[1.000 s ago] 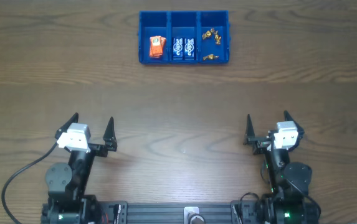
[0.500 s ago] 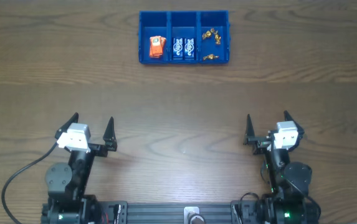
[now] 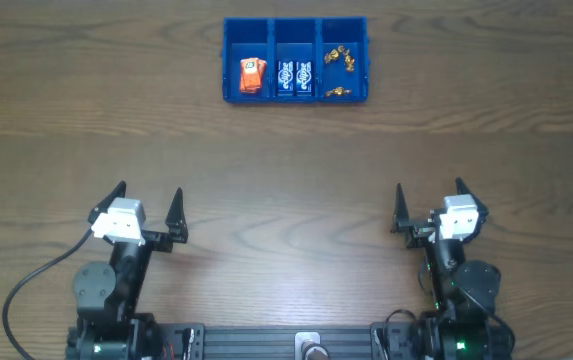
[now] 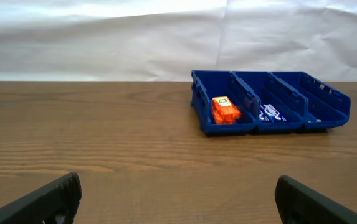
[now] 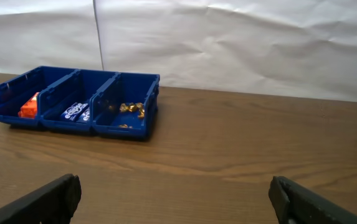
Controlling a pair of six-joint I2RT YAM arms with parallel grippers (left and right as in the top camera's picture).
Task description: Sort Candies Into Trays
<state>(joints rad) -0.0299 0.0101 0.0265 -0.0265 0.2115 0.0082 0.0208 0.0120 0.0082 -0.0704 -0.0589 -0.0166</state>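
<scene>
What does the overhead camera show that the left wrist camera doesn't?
The top view adds the right claw, open, and the gold-wrapped candies in the right compartment of the blue tray. The left wrist view adds the white sheet hanging behind the wooden table, and a side-on look at the tray. Both share the table, the three-compartment tray, the orange candies in its left compartment, the blue-wrapped candies in the middle one, and the left claw, open.
</scene>
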